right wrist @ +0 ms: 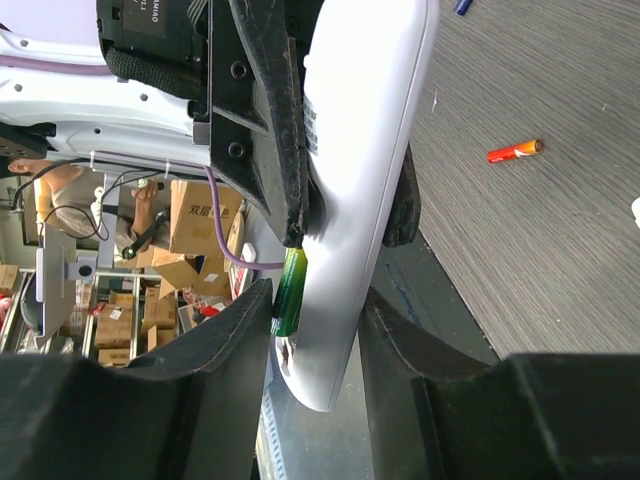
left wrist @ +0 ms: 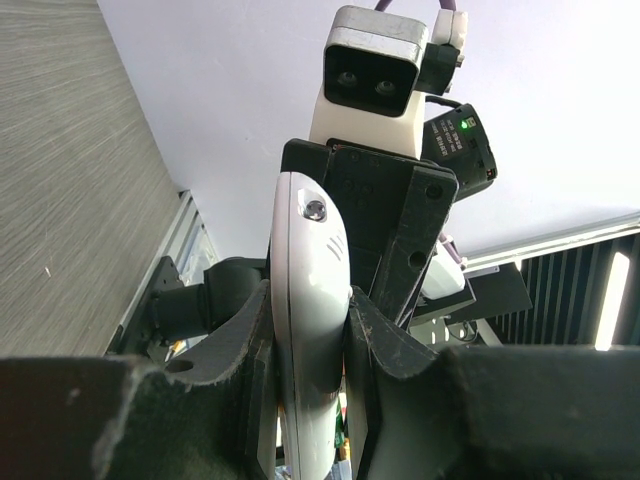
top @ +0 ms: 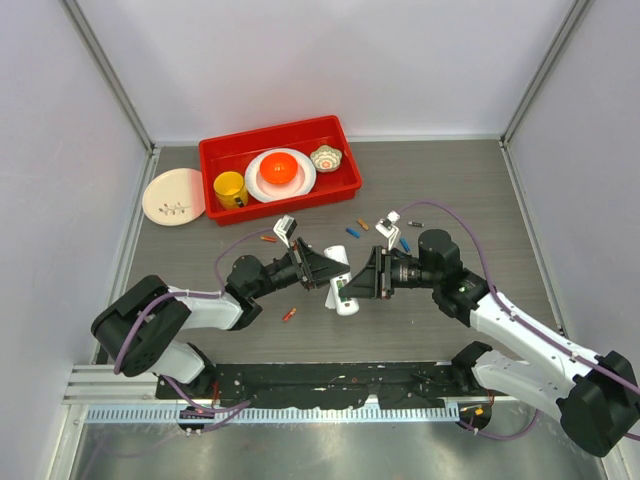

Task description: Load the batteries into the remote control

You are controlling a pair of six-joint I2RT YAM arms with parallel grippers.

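The white remote control (top: 343, 291) hangs above the table's middle, with my left gripper (left wrist: 310, 335) shut on its two faces. It also shows in the right wrist view as the remote control (right wrist: 365, 150). My right gripper (right wrist: 315, 320) straddles its lower end. One finger presses a green battery (right wrist: 290, 290) against the remote's side and the other finger rests on the opposite face. Loose batteries lie on the table: a red one (top: 289, 314), an orange one (top: 268, 239) and a blue one (top: 352, 232). Another red-orange battery (right wrist: 515, 151) lies beyond the remote.
A red tray (top: 215, 150) at the back holds a yellow cup (top: 230, 188), an orange bowl on a white plate (top: 280, 172) and a small patterned bowl (top: 326, 157). A pale plate (top: 173, 195) lies left of the tray. More batteries (top: 405, 243) lie behind the right gripper.
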